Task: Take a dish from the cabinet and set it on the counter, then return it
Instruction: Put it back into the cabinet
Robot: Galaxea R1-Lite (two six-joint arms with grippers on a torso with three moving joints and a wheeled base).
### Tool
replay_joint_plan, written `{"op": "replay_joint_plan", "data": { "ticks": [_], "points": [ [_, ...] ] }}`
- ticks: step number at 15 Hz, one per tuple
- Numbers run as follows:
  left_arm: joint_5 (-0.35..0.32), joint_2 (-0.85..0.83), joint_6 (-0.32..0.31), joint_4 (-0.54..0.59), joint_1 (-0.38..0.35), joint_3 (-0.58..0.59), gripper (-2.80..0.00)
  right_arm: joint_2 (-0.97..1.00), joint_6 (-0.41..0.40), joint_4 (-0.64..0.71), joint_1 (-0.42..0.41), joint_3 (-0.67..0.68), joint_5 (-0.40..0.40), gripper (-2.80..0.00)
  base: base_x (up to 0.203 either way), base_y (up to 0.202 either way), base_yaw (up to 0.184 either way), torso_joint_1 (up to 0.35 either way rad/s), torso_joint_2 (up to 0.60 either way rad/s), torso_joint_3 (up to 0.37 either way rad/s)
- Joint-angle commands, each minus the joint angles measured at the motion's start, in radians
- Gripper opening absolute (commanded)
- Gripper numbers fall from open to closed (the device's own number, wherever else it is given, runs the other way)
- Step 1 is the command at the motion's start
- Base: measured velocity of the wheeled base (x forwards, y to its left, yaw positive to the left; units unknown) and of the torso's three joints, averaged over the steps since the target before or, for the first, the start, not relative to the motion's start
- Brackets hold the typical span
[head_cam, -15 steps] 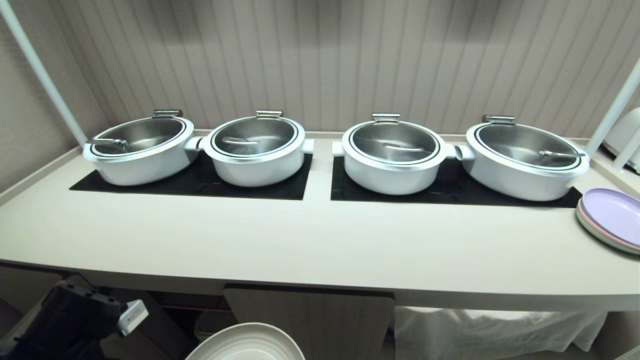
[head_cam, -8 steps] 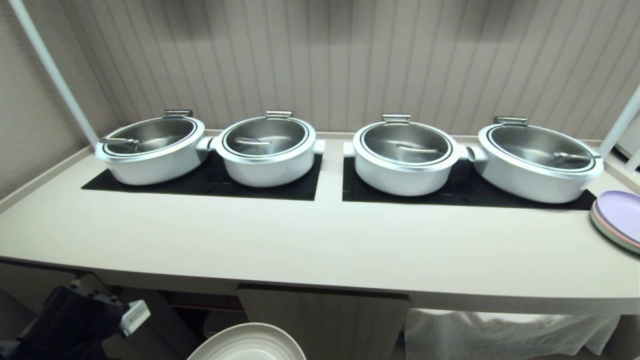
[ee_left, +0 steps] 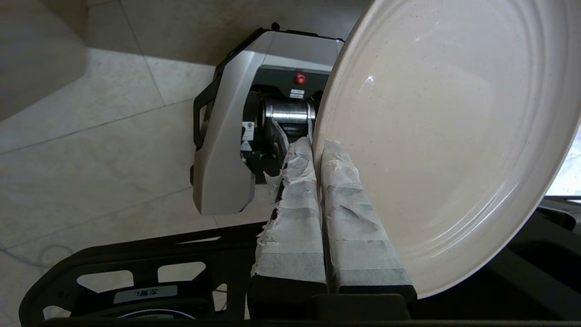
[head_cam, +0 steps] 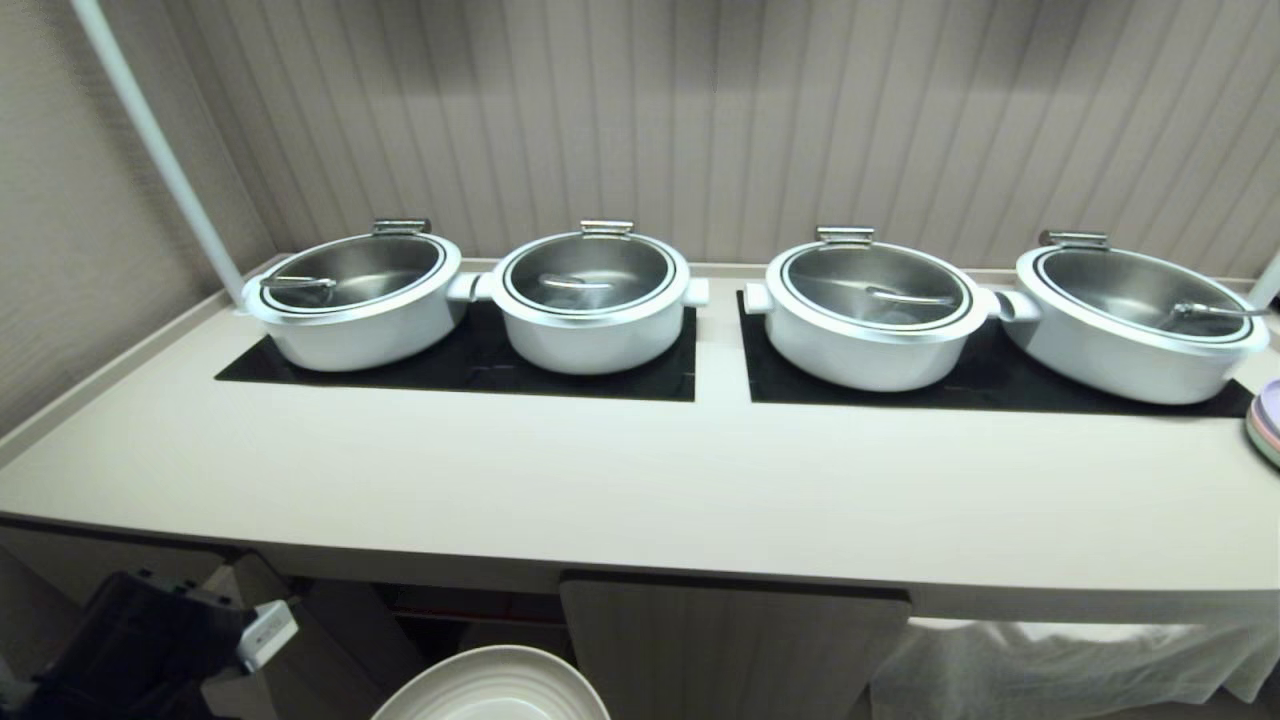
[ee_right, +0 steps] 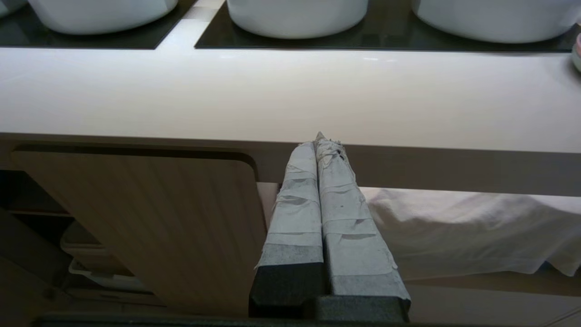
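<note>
Nearest to us, our left gripper (ee_left: 317, 152) has its tape-wrapped fingers (ee_left: 290, 213) pinched shut on the rim of the plain off-white round plate (ee_left: 445, 131), which we hold tilted, low in front of the worktop and below its front edge. In the head view the plate (head_cam: 495, 688) shows at the bottom edge, with our left arm's dark casing just beside it.

Our right gripper (ee_right: 320, 138) hangs idle before the worktop's edge, its taped fingers (ee_right: 345, 218) pressed together on nothing.

Just beyond stands the low beige cabinet (head_cam: 730, 645) with its fluted, round-cornered door, a dark opening on its left and a white cloth (head_cam: 1070, 665) on its right.

Above it runs the long cream-white worktop (head_cam: 600, 480). Farther back, four white round pots (head_cam: 590, 300) with steel insides sit on black inset panels (head_cam: 470, 365). At the far right edge we see a sliver of stacked lavender and green plates (head_cam: 1268, 420).
</note>
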State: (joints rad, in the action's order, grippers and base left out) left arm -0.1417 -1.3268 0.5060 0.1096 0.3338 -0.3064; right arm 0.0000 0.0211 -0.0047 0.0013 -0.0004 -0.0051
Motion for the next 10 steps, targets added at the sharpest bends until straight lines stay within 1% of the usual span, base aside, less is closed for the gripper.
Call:
{"op": "replay_joint_plan", "data": {
  "ticks": [1,3,10],
  "points": [
    [0.001,0.0,0.003,0.001,-0.001,0.001,-2.8,0.0,0.0,0.0,0.0,0.0,0.0,-2.8,0.0,0.183,0.002,0.002,0.0,0.002],
    [0.001,0.002,0.003,0.001,-0.001,0.001,-2.8,0.0,0.0,0.0,0.0,0.0,0.001,-2.8,0.0,0.113,-0.001,0.005,0.0,0.002],
    [0.008,0.008,0.005,0.001,-0.005,0.0,-2.8,0.0,0.0,0.0,0.0,0.0,-0.001,-2.8,0.0,0.0,0.0,0.0,0.0,0.0]
  ]
}}
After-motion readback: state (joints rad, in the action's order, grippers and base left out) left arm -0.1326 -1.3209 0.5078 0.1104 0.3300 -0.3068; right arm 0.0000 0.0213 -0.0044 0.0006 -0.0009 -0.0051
